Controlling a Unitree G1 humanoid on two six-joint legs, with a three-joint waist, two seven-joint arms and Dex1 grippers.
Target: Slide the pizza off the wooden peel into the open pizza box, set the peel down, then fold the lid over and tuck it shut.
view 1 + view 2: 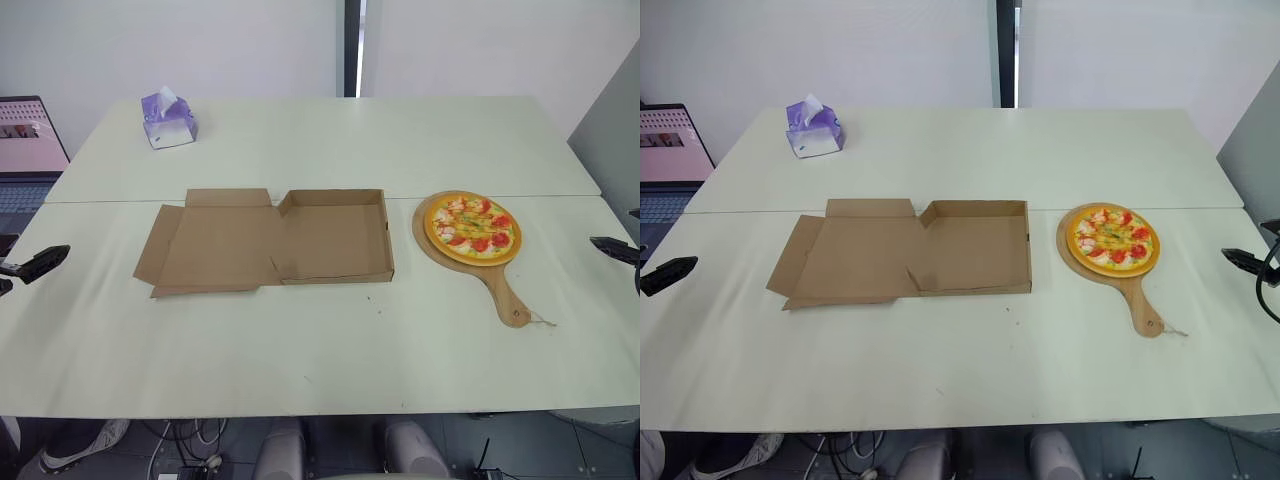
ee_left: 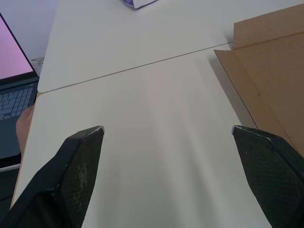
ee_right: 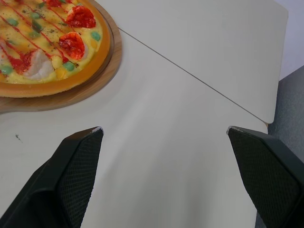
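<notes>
My left gripper [image 2: 168,130] hangs at the left edge of the table [image 1: 300,340], fingers spread wide and holding nothing. My right gripper [image 3: 164,128] is just as wide at the right edge. Mid-table, the pizza [image 1: 472,227] sits on the wooden peel [image 1: 507,298], just right of the open box [image 1: 335,237], whose lid [image 1: 210,245] lies flat to the left. A tissue box [image 1: 168,120] stands farther back.

open pizza box [image 1: 335,235] at centre, pizza [image 1: 472,227] on wooden peel [image 1: 505,295] just right, tissue box [image 1: 168,120] back left
</notes>
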